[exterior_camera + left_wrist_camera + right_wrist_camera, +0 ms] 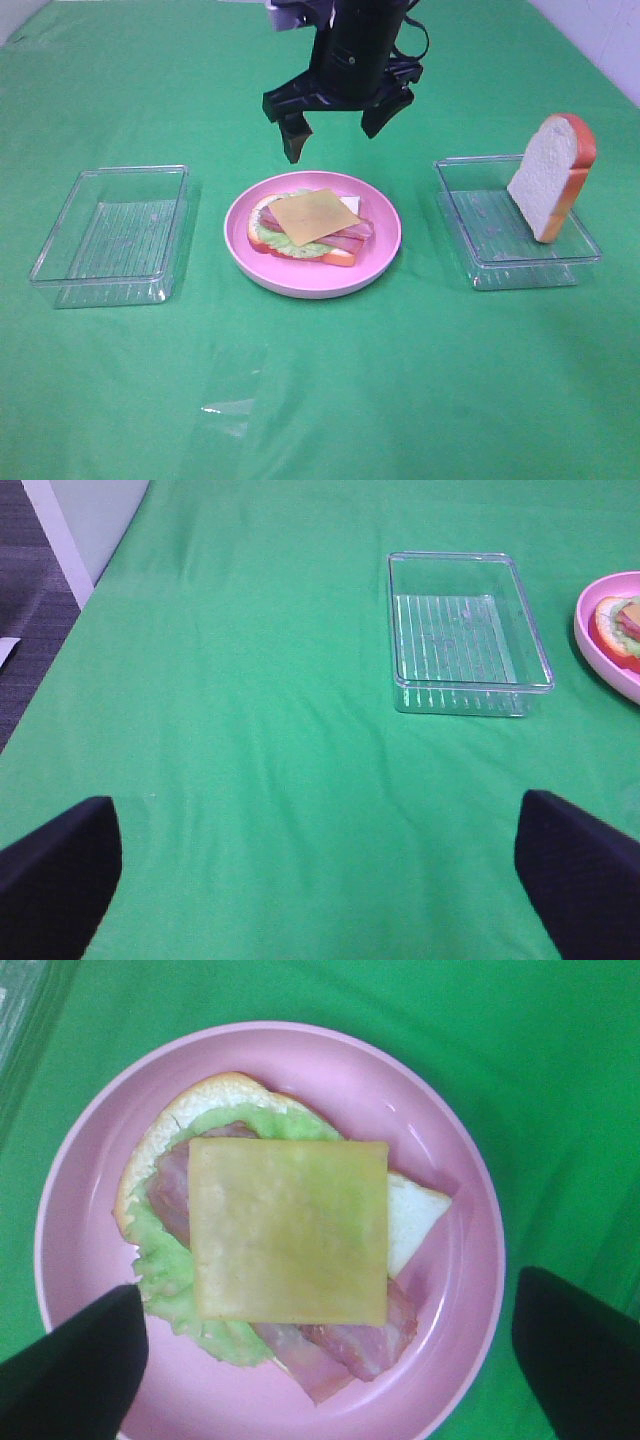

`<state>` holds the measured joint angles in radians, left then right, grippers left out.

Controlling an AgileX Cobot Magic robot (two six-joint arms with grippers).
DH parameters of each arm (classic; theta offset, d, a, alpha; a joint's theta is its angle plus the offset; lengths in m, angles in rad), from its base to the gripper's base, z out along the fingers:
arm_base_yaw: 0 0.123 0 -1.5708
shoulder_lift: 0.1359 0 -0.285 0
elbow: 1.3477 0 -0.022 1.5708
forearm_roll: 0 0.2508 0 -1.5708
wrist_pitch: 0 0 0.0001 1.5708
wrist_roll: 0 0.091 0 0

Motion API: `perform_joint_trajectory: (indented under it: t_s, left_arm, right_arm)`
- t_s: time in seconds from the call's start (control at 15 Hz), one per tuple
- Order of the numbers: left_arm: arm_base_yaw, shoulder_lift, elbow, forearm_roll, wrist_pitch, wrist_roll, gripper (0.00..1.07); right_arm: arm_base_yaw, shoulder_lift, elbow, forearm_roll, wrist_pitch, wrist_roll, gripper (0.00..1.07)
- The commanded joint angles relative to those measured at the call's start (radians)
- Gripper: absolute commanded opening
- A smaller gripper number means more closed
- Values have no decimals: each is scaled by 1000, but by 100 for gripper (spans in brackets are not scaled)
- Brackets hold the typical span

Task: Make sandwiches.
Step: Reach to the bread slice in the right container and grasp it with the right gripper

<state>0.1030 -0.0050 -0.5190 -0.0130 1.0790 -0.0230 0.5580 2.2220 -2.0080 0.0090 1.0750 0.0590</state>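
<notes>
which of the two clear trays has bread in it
The right tray: a bread slice stands in it, leaning on its right rim. The left tray holds none.

A staged robot test bench, likely a lab. A surface [320,400] draped in plain green cloth holds toy food: a plastic sandwich [308,228] on a pink plate [380,262], flanked by two clear plastic trays [70,270], one with a toy bread slice [548,180]. Bare white wall [95,520] and dark carpet [30,630] border it.
</notes>
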Motion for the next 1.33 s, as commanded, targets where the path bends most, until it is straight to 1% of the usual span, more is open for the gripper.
perform_joint_trajectory:
  t_s: [0.07, 0.2, 0.33, 0.4, 0.47, 0.53, 0.67, 0.8, 0.93, 1.07, 1.13, 1.33]
  left_arm:
    - [2, -15, 2, -2, -5, -1, 101]
    - [2, -15, 2, -2, -5, -1, 101]
    - [2, -15, 2, -2, -5, -1, 101]
    - [2, -15, 2, -2, -5, -1, 101]
    - [2, -15, 2, -2, -5, -1, 101]
    - [2, -15, 2, -2, -5, -1, 101]
    - [2, -15, 2, -2, -5, -1, 101]
    - [2, -15, 2, -2, -5, -1, 101]
    - [2, -15, 2, -2, -5, -1, 101]
    - [2, -15, 2, -2, -5, -1, 101]
    - [2, -15, 2, -2, -5, -1, 101]
    - [2, -15, 2, -2, -5, -1, 101]
  right_arm:
    - [-3, -4, -103, -65, 111, -13, 97]
    - [-33, -7, -170, -122, 176, -7, 97]
    - [-84, -17, -188, -109, 206, -12, 97]
    - [-130, -25, -188, -99, 218, -15, 97]
    - [-238, -45, -187, -85, 248, -18, 97]
    - [-266, -50, -187, -85, 256, -20, 97]
    - [-371, -78, -187, -70, 257, -30, 97]
    - [-466, -107, -187, -35, 257, -36, 97]
    - [-537, -125, -187, 7, 257, -38, 97]
    - [-583, -132, -178, 48, 257, -59, 96]
    - [-582, -132, -172, 48, 257, -59, 96]
    - [-580, -121, -112, 67, 246, -79, 96]
